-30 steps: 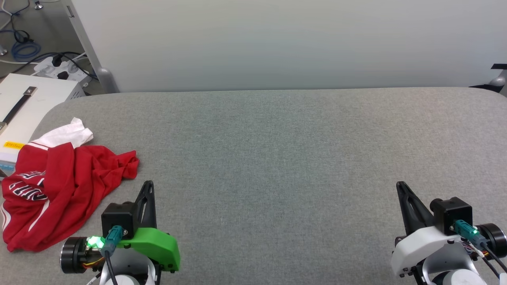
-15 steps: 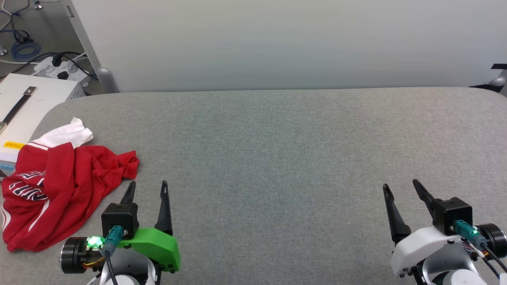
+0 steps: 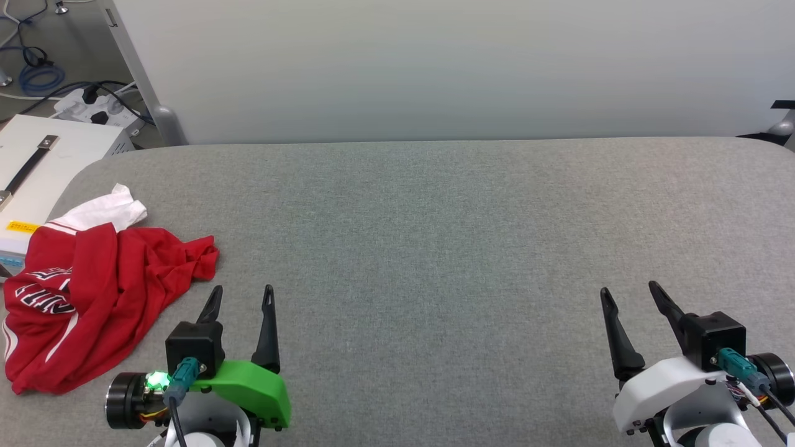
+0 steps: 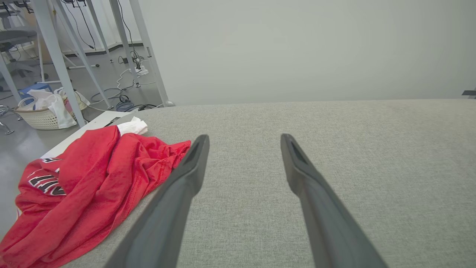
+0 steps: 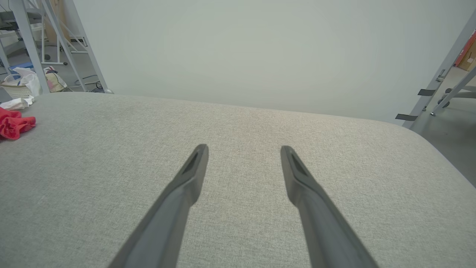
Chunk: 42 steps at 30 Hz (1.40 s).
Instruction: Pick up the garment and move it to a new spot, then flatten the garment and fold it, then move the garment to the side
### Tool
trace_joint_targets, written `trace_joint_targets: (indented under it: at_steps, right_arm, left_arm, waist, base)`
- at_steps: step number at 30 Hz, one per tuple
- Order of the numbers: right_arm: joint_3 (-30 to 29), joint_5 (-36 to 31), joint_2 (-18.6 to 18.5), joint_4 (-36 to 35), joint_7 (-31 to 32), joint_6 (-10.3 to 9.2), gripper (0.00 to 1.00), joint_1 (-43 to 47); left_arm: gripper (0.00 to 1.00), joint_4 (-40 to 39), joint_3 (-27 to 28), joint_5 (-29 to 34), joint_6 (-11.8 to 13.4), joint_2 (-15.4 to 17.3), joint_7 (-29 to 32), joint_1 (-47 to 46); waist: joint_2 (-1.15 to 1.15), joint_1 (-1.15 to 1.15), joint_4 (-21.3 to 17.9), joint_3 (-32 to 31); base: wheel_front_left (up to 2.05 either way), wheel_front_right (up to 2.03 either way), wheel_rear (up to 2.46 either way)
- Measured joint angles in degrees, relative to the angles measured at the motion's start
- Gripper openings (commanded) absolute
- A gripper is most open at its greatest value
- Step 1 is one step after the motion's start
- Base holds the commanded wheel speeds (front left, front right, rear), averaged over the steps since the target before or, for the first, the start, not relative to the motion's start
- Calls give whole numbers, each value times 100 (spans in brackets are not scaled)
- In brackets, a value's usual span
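**Two sets of jaws open and empty, the pick-up not yet begun**

Both left jaws and right jaws stand spread wide with nothing between them. The left fingers (image 3: 268, 329) hover well above the near-left part of the table (image 3: 435, 236), and the right fingers (image 3: 615, 341) hover over its near-right corner. Each pair points toward the far edge, with bare grey cloth under the tips.

The garment (image 3: 105, 298) lies crumpled against the table's left edge, close to the near-left corner. It is just beside the left jaws on their outer side and not touching them. It is bunched in loose folds, with a white sleeve (image 3: 102, 211) poking out toward the far edge and part of the black lettering showing. Its outer side seems to lap over the left edge, next to a white box (image 3: 43, 161) standing off the table. The right jaws are well apart from it, and from the right wrist it is a scrap of red (image 5: 15, 124) at the far left.

I judge this to be the very first step, the pick-up, with flattening, folding and setting aside all to come. The next move probably calls for the left arm to swing toward the left edge, lower its jaws onto a raised fold (image 4: 111, 163) and close on it. The heap could then be carried to the middle of the table. The right arm would have a long reach across if a second hold is wanted.
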Motion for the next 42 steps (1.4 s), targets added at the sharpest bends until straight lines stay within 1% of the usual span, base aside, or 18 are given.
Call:
trace_joint_targets:
  at_steps: [16, 27, 34, 42]
  right_arm:
    - [-114, 255, 0, -88, -119, 0, 100, -1]
    - [-145, 307, 0, -196, -151, 0, 100, -1]
    - [-105, 309, 0, -302, -166, 0, 100, 0]
    - [20, 305, 1, -454, -163, 0, 100, 0]
  left_arm:
    - [100, 51, -104, -167, -43, 0, -193, -16]
    - [100, 156, -174, -263, -62, 0, -322, -101]
    - [100, 204, -189, -350, -67, 0, -403, -178]
    - [100, 302, -112, -446, -75, -1, -515, -207]
  waist:
    - [0, 0, 9, -4]
    - [0, 0, 47, 4]
    - [0, 0, 184, 5]
    - [0, 0, 511, 8]
  base:
    - [0, 0, 0]
    - [0, 0, 0]
    - [0, 0, 0]
    - [0, 0, 0]
